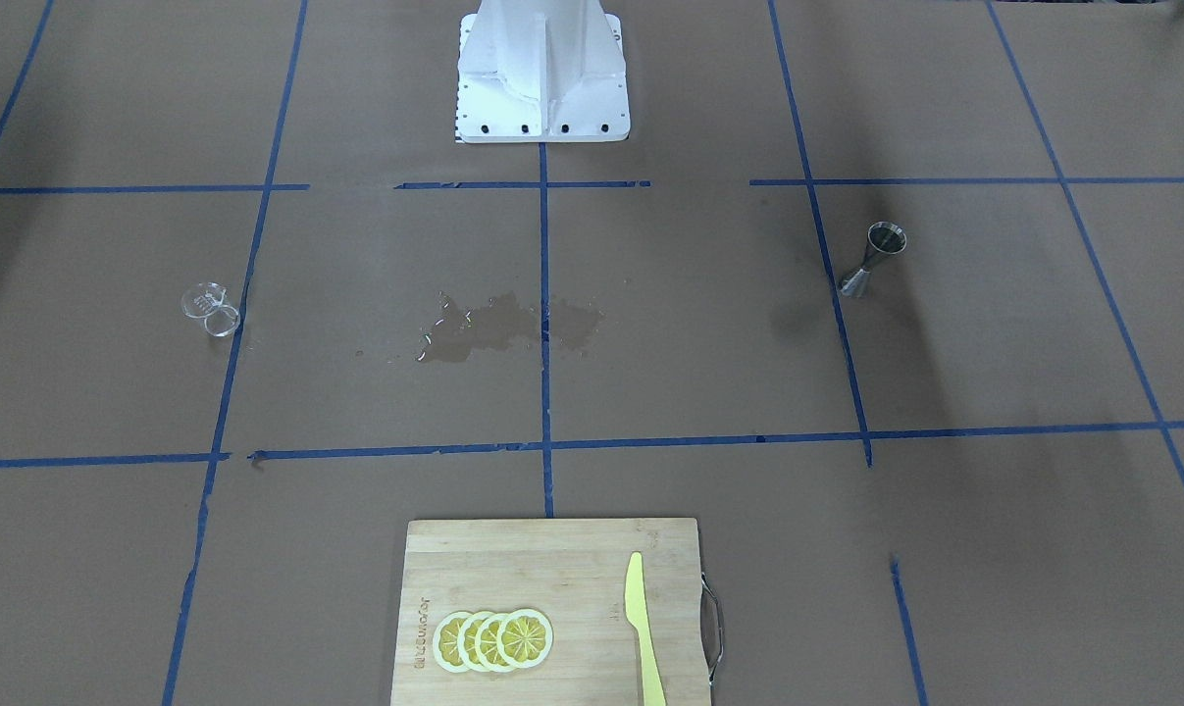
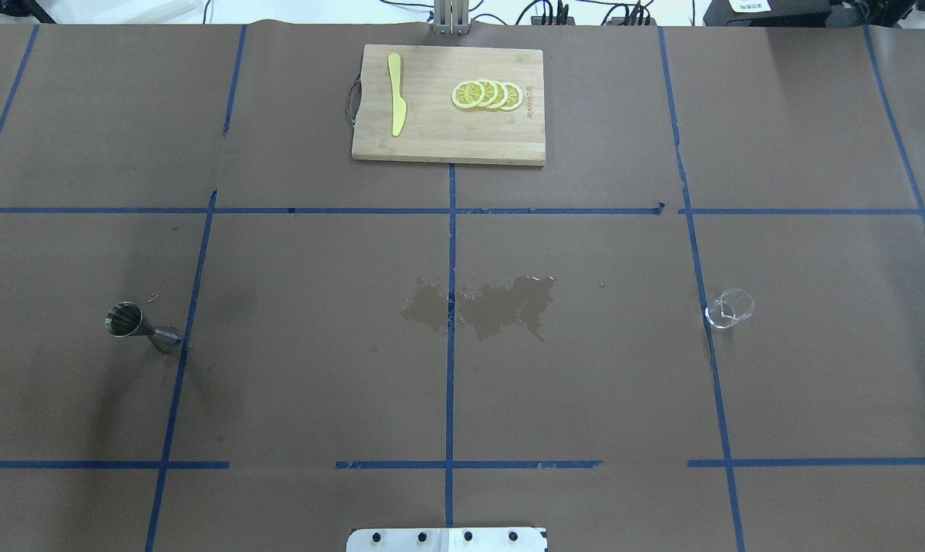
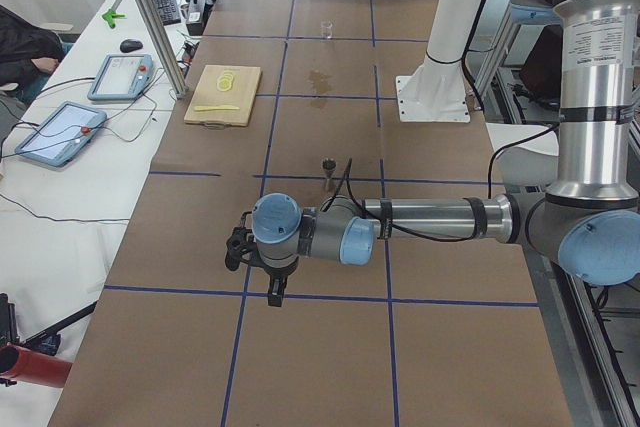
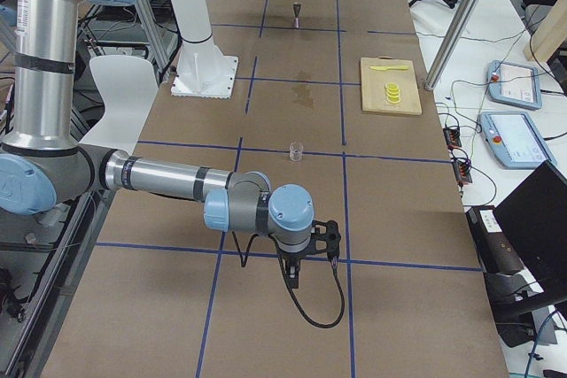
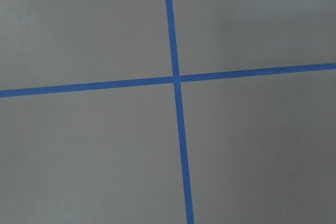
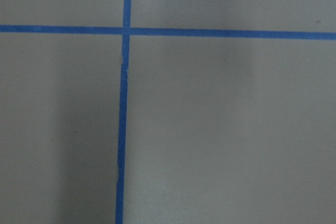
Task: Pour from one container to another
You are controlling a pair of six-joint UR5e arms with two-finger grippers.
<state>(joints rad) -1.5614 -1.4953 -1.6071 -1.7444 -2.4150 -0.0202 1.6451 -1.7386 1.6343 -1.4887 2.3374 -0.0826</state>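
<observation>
The clear glass beaker [image 2: 729, 309] stands upright on the brown paper at the table's right side, also seen in the front view [image 1: 211, 309]. Far across on the left side, the steel hourglass jigger [image 2: 142, 325] stands upright beside a blue tape line [image 1: 874, 260]. Neither gripper shows in the overhead, front or wrist views. My left gripper [image 3: 238, 247] hangs over the table's left end, well away from the jigger [image 3: 328, 172]. My right gripper [image 4: 332, 241] hangs over the right end, short of the beaker [image 4: 296, 150]. I cannot tell whether either is open or shut.
A wooden cutting board [image 2: 447, 146] with lemon slices [image 2: 487, 95] and a yellow knife [image 2: 395, 103] lies at the far middle edge. A wet stain [image 2: 485, 303] marks the paper at the centre. The white robot base [image 1: 542, 78] stands at the near middle.
</observation>
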